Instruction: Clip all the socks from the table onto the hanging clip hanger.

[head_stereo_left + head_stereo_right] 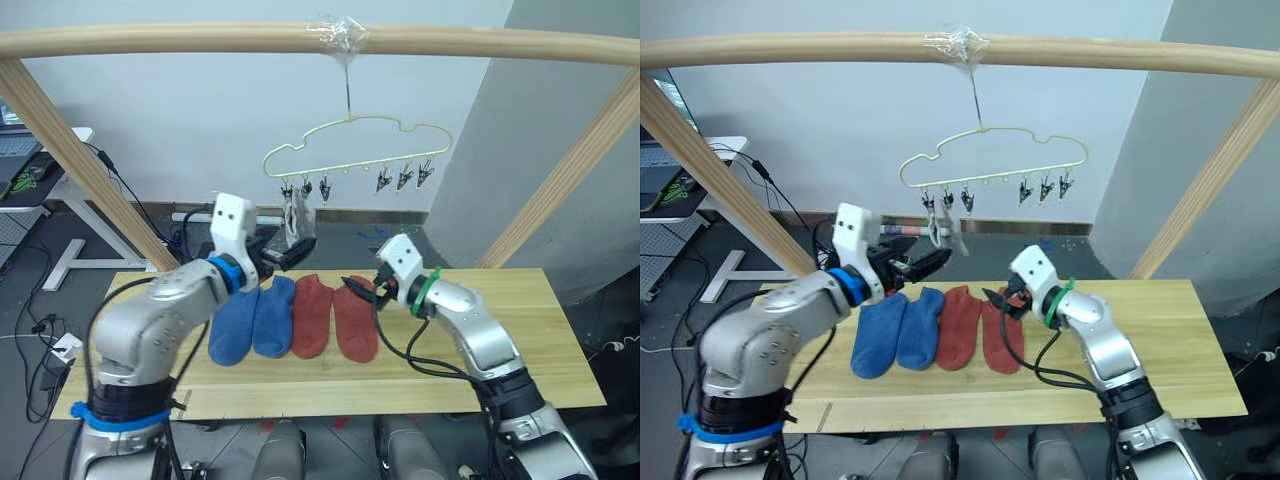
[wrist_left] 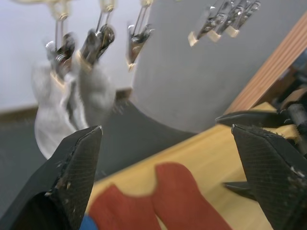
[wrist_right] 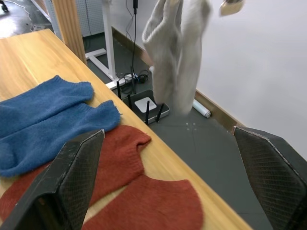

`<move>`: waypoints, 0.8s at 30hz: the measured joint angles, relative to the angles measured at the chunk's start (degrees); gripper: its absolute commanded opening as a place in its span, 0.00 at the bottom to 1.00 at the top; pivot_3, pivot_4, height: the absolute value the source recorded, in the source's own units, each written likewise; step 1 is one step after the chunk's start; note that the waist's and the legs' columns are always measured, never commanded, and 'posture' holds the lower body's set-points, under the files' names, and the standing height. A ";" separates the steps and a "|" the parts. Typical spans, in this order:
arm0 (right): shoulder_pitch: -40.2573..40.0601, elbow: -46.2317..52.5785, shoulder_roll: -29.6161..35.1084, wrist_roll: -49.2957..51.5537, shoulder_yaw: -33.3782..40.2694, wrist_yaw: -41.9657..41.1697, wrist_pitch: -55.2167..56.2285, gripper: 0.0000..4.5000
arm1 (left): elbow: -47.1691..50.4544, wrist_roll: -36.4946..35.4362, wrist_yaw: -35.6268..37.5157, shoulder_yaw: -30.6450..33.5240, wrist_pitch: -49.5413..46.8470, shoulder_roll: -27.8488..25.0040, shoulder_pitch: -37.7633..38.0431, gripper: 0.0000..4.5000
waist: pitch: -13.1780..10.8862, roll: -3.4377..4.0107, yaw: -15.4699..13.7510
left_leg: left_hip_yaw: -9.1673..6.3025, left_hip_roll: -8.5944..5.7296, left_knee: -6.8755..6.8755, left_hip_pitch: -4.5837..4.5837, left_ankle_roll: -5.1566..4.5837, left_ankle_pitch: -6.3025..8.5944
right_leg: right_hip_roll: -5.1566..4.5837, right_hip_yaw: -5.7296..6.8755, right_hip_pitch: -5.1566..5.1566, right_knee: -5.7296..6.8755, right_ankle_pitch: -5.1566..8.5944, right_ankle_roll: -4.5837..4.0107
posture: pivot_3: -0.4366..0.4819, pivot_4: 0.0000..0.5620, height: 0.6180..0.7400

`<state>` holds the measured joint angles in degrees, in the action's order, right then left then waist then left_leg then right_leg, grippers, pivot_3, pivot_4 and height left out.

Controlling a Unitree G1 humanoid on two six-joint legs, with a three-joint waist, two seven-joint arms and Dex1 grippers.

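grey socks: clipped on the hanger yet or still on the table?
Clipped. Both light grey fabric socks hang from metal clips at the left end of the pale-yellow wire clip hanger, clear of the light-wood table.

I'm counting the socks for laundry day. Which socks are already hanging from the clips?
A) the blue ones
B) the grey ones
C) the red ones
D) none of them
B: the two light grey socks hang from clips on the clip hanger, while the two blue socks and the two rust-red socks lie flat on the table.
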<state>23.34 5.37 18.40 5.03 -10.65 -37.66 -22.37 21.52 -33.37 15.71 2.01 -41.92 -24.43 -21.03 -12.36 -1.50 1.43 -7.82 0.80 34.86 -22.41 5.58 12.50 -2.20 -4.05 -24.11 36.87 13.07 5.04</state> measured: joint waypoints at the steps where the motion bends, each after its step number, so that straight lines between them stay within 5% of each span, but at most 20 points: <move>1: -0.06 1.53 1.46 1.18 0.97 -1.08 -0.68 1.00 | -0.29 2.36 -0.02 -1.01 3.13 1.07 0.43 0.74 | 0.00 0.00 0.00 | 0.02 -0.01 0.00 -0.01 0.00 0.00 | 0.00 -0.01 0.00 -0.01 0.00 0.00 | 0.55 0.30 1.00; 6: -0.28 6.39 5.73 5.85 5.27 -3.58 -3.85 1.00 | -3.47 11.54 -0.18 -6.12 13.38 4.62 1.72 0.40 | 0.02 0.02 0.17 | 0.02 -0.02 0.02 -0.03 -0.02 0.01 | -0.01 -0.02 0.00 -0.02 0.00 0.02 | 0.52 0.28 1.00; 12: -0.23 10.77 8.21 9.78 7.10 -4.75 -6.19 1.00 | -14.06 20.28 -5.06 -8.95 21.76 13.38 -0.43 0.40 | 0.02 0.01 0.25 | 0.01 -0.03 0.12 -0.07 -0.03 0.00 | 0.00 -0.01 0.00 0.01 -0.04 0.09 | 0.50 0.27 1.00; 24: 3.36 15.02 8.44 16.70 10.26 -2.58 -13.51 1.00 | -30.94 27.74 -7.72 -7.62 34.39 18.74 -6.11 0.40 | 0.04 0.03 0.31 | 0.00 -0.04 0.12 -0.09 -0.03 0.00 | 0.00 0.00 0.00 0.00 -0.06 0.10 | 0.46 0.26 1.00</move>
<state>26.70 20.39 26.84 21.74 -0.38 -40.24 -35.88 -9.42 -5.63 7.99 -5.61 -7.53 -5.70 -27.14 -12.32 -1.47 1.74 -7.81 0.76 34.99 -22.50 5.55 12.50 -2.20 -4.05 -24.10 36.86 13.01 5.14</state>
